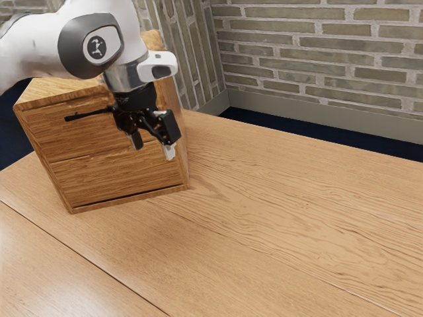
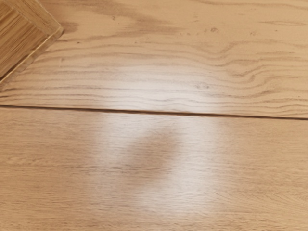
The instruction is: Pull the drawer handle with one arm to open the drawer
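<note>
Just to the exterior view's left of the fingers (image 1: 137,140), and slightly above their tips, the black handle (image 1: 84,116) runs as a thin bar across the upper drawer (image 1: 66,135) of the cabinet (image 1: 56,89). That drawer looks flush with the front, so it is judged not yet opened. The gripper (image 1: 153,146) hangs in front of the cabinet with its fingers pointing down toward the table (image 2: 192,159). They stand well apart, with nothing between them and nothing touched. The bar's near end runs up to the gripper's body, and whether the two meet cannot be told. Below the fingers lies bare table, with a corner of the cabinet off to one side in the wrist view. The step in hand appears to be the approach to the handle. To do it well, the arm should carry the fingers back along the bar toward its middle and lift them a little. It should then turn them so that one finger sits on each side of the bar before closing (a grip at the very end would be likelier to slip off). The pull ought then to go straight out from the drawer front, since a slanted pull could jam the drawer or drag the whole cabinet.
</note>
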Tool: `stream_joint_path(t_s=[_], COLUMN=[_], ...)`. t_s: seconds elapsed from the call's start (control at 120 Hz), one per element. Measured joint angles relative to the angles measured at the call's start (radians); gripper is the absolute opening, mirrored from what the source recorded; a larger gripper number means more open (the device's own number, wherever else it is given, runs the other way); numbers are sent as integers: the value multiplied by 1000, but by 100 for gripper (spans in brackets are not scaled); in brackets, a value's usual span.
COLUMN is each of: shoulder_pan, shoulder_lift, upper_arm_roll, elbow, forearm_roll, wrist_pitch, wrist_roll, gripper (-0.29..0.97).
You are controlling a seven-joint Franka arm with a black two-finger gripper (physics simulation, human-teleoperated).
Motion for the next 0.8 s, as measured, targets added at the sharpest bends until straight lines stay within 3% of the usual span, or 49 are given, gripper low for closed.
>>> stream_joint_path(t_s=[0.117,0.542,0.7,0.742,0.8], shoulder_pan=[-20,-10,-20,-48,-211], shoulder_lift=[26,-52,-170,-206,-237], upper_arm_roll=[-1,4,9,34,180], elbow=[2,14,-103,-138,-161], forearm_roll=[6,-34,-24,-11,17], wrist_pitch=[-13,-170,-128,-106,-73], wrist_roll=[3,12,12,13,13], gripper=[68,68,68,68,68])
